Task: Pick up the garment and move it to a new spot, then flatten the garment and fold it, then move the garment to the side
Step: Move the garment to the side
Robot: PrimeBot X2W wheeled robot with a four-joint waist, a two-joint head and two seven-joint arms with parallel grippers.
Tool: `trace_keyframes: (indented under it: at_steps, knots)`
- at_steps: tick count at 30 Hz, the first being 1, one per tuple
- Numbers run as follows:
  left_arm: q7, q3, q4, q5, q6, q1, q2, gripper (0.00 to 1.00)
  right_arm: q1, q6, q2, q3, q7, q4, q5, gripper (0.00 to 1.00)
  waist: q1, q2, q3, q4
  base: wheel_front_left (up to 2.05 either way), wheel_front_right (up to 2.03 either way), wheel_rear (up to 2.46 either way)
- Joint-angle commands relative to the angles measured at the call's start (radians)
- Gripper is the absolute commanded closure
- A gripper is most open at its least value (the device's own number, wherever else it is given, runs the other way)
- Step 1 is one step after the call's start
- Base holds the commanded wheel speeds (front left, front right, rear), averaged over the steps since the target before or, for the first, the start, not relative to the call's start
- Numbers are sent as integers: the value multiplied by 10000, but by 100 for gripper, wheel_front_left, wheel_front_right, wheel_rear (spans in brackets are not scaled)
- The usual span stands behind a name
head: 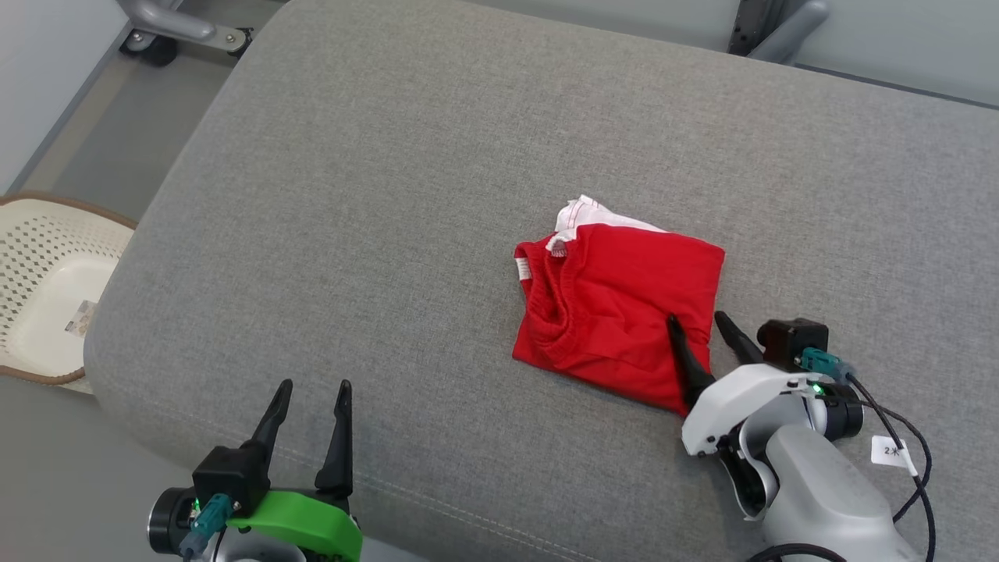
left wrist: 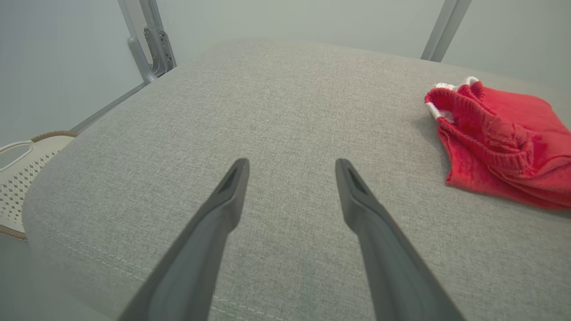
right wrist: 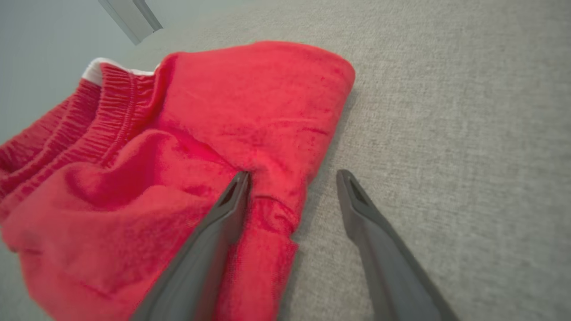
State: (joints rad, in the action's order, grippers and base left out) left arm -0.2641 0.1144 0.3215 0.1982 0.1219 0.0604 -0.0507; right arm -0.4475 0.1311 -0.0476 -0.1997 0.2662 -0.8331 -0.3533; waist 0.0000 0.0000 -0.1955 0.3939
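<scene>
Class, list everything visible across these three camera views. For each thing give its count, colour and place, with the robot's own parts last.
garment: one, red with a white part, roughly folded on the cushion, right of centre
cushion: one, grey, under the garment
basket: one, cream with a brown rim, on the floor left of the cushion
metal frame legs: two, grey, beyond the cushion's far edge
left gripper: one, dark fingers, open, over the cushion's near edge, apart from the garment
right gripper: one, dark fingers, open, astride the garment's near right edge

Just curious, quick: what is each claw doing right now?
Left gripper: open, holding nothing.
Right gripper: open, one finger on the red garment, nothing gripped.
</scene>
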Motion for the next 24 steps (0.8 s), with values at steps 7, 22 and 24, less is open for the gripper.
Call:
trace_keyframes:
  at_steps: [7,22,24]
  knots:
    - [9,86,-97,134,-84,319,-9,0,-279,-2,10,-961,-96,-667,-874,100,0,0,-174,-2,0,0,0]
    - [10,-261,-133,-49,12,-405,-12,0,1387,-13,-53,42,-27,1194,-638,100,0,0,1319,-4148,0,0,0]
    - [10,-214,-114,9,20,-426,-12,0,1626,-13,-63,195,-27,1296,-570,100,0,0,1414,-4724,0,0,0]
